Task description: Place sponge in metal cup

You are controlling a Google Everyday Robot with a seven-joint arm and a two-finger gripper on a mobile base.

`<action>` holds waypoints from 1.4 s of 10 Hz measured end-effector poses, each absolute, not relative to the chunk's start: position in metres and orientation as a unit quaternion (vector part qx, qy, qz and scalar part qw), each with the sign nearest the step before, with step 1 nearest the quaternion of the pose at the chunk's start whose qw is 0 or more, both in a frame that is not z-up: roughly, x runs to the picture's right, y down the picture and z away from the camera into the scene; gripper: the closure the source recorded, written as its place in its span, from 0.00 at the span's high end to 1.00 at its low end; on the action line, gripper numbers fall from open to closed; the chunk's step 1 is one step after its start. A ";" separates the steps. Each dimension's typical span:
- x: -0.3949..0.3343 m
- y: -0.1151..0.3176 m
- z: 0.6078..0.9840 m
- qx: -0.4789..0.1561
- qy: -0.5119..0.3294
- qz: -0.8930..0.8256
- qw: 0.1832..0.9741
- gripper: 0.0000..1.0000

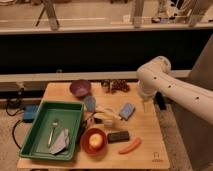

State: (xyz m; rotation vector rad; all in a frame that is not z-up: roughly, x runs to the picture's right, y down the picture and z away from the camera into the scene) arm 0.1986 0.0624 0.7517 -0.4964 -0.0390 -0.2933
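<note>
The sponge (127,111) is a small blue block lying flat on the wooden table (150,145), right of centre. The metal cup (90,103) is a grey-blue cup standing upright left of the sponge, just right of the green tray. My white arm (165,82) comes in from the right and bends down over the table's right edge. The gripper (146,104) hangs at its end, a little right of and above the sponge, apart from it and holding nothing that I can see.
A green tray (37,132) at the left holds a spoon (52,131) and a grey cloth (61,143). A purple bowl (80,88), a red bowl with fruit (94,141), a black bar (118,136), an orange carrot (130,146) and a white object (107,116) surround the sponge and cup.
</note>
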 end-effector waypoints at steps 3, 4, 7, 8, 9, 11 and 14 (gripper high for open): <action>0.186 0.060 0.761 -0.246 -0.029 -0.160 0.956 0.80; 0.186 0.061 0.763 -0.246 -0.031 -0.165 0.955 0.80; 0.185 0.064 0.771 -0.246 -0.039 -0.168 0.954 0.80; 0.184 0.065 0.774 -0.246 -0.042 -0.168 0.954 0.80; 0.184 0.066 0.777 -0.246 -0.044 -0.169 0.953 0.80; 0.182 0.066 0.780 -0.246 -0.048 -0.171 0.953 0.80; 0.179 0.073 0.790 -0.248 -0.057 -0.172 0.952 0.80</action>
